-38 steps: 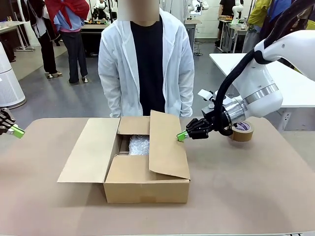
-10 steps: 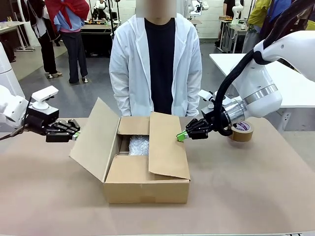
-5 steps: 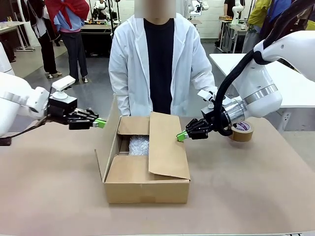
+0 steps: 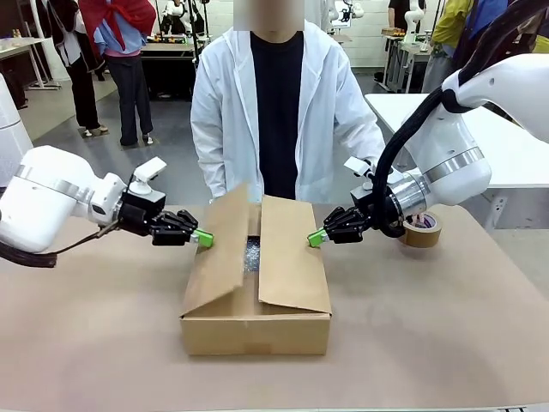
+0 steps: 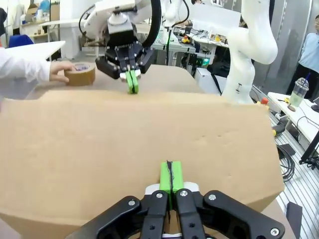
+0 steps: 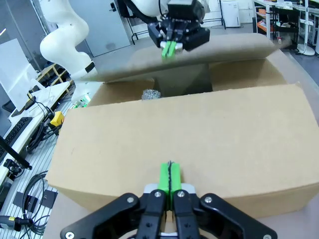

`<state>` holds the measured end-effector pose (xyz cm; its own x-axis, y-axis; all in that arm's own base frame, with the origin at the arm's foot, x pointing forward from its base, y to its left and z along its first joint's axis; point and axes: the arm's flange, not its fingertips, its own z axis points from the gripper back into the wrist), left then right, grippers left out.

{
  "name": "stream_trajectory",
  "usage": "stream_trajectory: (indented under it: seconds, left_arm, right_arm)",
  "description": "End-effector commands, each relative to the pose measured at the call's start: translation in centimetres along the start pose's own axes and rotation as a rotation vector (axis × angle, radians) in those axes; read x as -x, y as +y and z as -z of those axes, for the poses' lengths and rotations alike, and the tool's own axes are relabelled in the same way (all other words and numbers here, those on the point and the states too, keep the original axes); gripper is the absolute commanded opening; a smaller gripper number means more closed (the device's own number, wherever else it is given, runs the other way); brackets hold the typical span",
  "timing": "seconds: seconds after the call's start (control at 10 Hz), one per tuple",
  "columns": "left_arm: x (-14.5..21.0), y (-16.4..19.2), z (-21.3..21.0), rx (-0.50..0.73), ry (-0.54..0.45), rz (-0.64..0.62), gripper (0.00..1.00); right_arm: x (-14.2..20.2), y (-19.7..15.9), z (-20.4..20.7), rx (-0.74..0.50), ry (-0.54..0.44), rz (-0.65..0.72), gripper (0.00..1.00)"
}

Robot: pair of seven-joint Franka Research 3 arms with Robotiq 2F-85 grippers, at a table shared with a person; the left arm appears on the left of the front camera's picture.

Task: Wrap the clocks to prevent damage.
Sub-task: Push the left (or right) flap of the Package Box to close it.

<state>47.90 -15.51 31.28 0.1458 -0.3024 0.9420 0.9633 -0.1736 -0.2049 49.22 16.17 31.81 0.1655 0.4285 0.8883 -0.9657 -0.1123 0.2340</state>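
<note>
Brown corrugated cardboard box (image 4: pixel 257 322) sits mid-table, both top flaps partly folded inward; whitish bubble-wrap bundle of clocks (image 4: pixel 250 254) lies inside, glimpsed through the gap; left gripper (image 4: pixel 204 239), pads pressed together, touches the left flap's outer face; right gripper (image 4: pixel 315 238), likewise closed, meets the right flap's edge; brown tape roll (image 4: pixel 423 229) lies beyond the right arm, a person's hand (image 5: pixel 61 70) on it.

Two flaps (image 4: pixel 225 249) nearly cover the box (image 4: pixel 256 333), leaving a narrow slot.
</note>
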Motion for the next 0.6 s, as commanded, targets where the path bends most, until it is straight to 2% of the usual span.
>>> stream_trajectory:
  seconds: [0.0,0.5]
  left_arm:
    - [0.8,0.8,0.6,0.002,0.039,-0.034,0.01]
    - [2.0,0.8,1.4,0.003,0.093,-0.045,0.01]
  right_arm:
    - [0.1,-0.3,0.6,0.02,0.002,0.007,0.01]
    - [0.1,-0.3,0.6,0.02,0.002,0.007,0.01]
